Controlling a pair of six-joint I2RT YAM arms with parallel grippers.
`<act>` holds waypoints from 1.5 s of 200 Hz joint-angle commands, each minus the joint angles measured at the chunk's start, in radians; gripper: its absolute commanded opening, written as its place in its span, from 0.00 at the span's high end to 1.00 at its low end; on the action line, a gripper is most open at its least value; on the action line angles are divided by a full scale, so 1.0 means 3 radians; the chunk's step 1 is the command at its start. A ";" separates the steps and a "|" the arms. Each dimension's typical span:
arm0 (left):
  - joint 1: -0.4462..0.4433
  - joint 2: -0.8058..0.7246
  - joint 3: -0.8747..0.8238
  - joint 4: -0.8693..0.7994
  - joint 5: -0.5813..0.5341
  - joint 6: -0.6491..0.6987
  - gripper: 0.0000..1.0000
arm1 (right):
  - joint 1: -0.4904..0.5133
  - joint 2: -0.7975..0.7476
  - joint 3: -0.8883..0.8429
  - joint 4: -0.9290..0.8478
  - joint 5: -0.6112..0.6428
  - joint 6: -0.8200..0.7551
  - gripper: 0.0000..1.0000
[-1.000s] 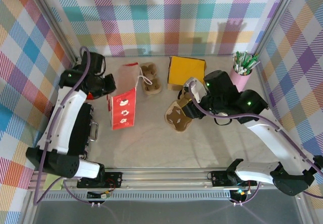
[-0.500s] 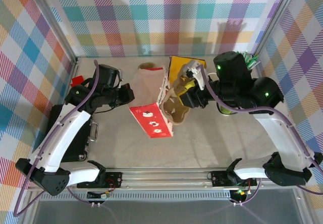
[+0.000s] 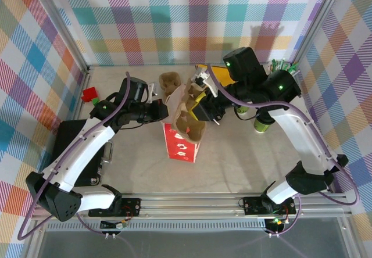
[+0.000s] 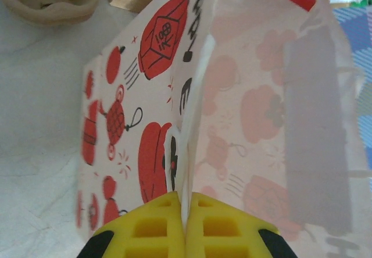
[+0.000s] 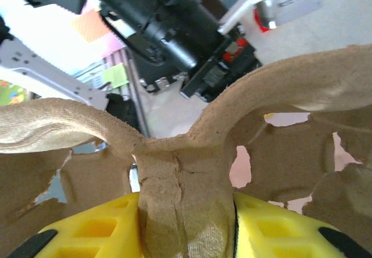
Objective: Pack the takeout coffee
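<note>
The takeout coffee (image 3: 261,125) stands on the pale surface (image 3: 232,159), partly under the right arm, apart from the bag and to its right. A black case (image 3: 65,132) lies at the surface's left side. Mid-surface, the red-and-white paper bag (image 3: 182,144) is upright. The left hand (image 4: 186,211) is clamped on its thin upper edge, fingers pressed together. The brown cardboard cup carrier (image 5: 192,171) sits at the bag's mouth. The right hand (image 5: 186,223) is gripping its central ridge. How far in it reaches is unclear.
</note>
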 commanded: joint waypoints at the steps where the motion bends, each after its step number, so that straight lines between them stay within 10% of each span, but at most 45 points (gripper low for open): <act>1: -0.0032 -0.0009 0.0039 -0.0072 0.0144 0.0359 1.00 | -0.0085 0.0168 0.0072 -0.0244 -0.0704 -0.0192 0.61; 73: -0.0029 0.0040 0.0061 -0.0156 0.0408 0.0767 1.00 | -0.0291 0.0606 0.0086 -0.0619 -0.0953 -0.0424 0.62; 300: -0.0036 0.0050 0.0069 -0.0252 0.0704 0.1256 1.00 | -0.0272 0.0779 -0.0910 0.0032 0.0629 0.0215 0.64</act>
